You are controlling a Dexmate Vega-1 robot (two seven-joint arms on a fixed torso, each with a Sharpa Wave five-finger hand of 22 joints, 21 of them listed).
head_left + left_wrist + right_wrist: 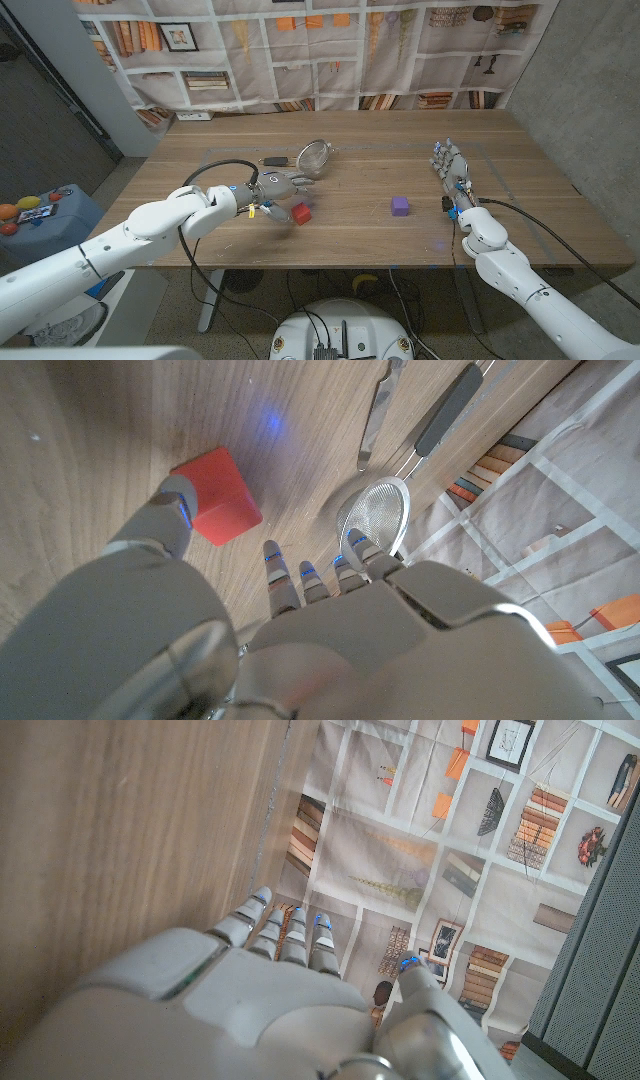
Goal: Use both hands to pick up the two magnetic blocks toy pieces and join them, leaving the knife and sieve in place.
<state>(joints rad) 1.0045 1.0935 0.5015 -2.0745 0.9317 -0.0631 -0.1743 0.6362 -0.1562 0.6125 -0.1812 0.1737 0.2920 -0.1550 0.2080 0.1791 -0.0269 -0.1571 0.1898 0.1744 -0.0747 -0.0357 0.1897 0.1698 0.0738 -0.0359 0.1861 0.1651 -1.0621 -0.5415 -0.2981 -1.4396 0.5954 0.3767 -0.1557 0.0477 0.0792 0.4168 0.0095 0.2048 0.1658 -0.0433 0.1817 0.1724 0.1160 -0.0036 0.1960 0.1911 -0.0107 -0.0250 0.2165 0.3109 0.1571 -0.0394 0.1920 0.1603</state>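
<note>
Red block (301, 213) just beside left hand (281, 187)

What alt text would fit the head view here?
The robot's left hand reaches over a wooden table beside a red block, with a sieve and knife just beyond. A purple block sits mid-table; the right hand waits open farther right.

Even, soft overhead light on the desk (350, 240); only faint shadows under the left hand (275, 188); a blue glow spot on the wood just beyond its fingers in the left wrist view; both wrist views blur the hand backs up close; head view's edges bend slightly.
</note>
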